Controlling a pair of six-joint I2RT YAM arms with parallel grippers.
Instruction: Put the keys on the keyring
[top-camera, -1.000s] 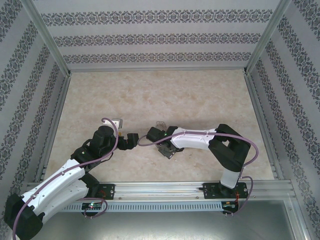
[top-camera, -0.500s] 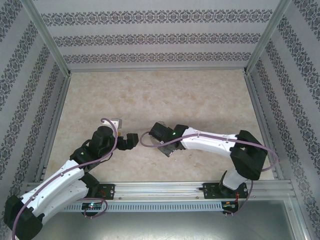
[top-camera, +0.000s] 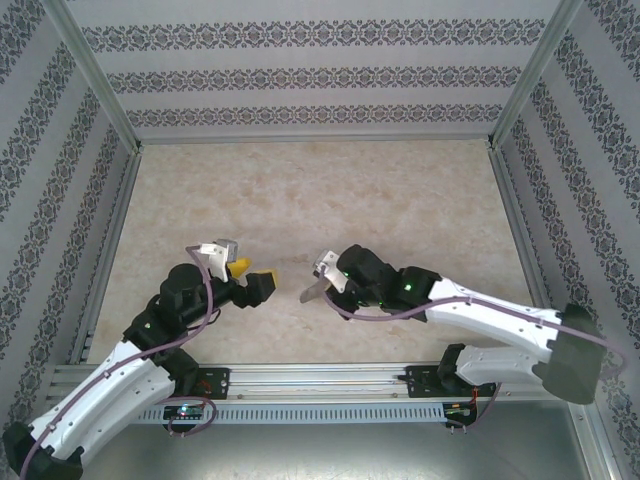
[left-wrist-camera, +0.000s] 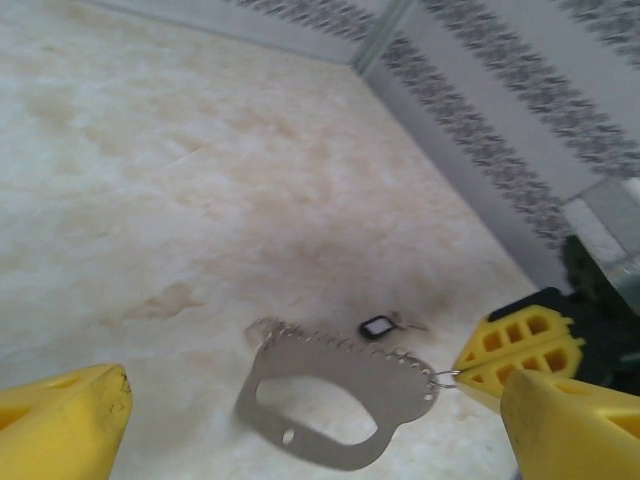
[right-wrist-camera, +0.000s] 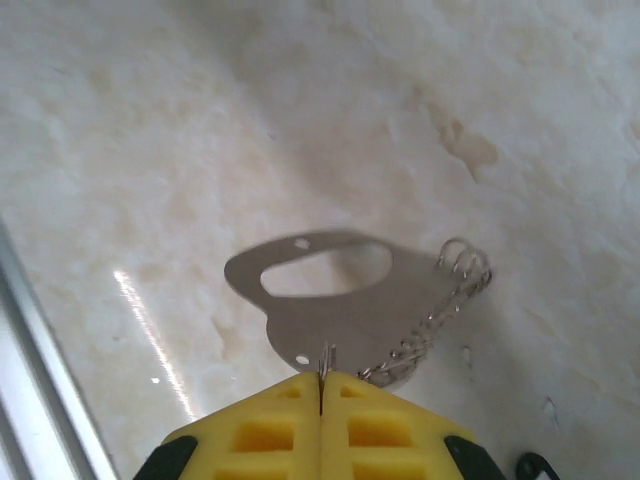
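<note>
Step in hand: presenting the keyring. No key is threaded yet, so the task appears to be near its start.
Keyring: a flat grey metal loop with an oval opening and a row of small wire rings along one edge. It is held by a corner beside that row, tilted, and seemingly raised off the counter, with its shadow below it. It sits between the two arms, near the front middle of the counter.
Right jaws: closed tight on the thin edge of the keyring. The right wrist view shows the metal pinched at the seam between them.
Left jaws: spread wide, gripping nothing. They are to the left of the keyring, facing it and apart from it.
Key: tiny, with a dark oblong head and a pale centre. It lies flat on the counter just beside the ringed edge, on the right side of the keyring and close to the right jaws. Neither pair of jaws touches it.
Next move calls for: probably the left jaws fetching the key. It lies beyond the held keyring as seen from the left arm, so either the reach must pass round the loop or the loop must be swung aside. The pick needs a fine pinch on the head of a small, flat object, leaving its hole free for one of the wire rings.
</note>
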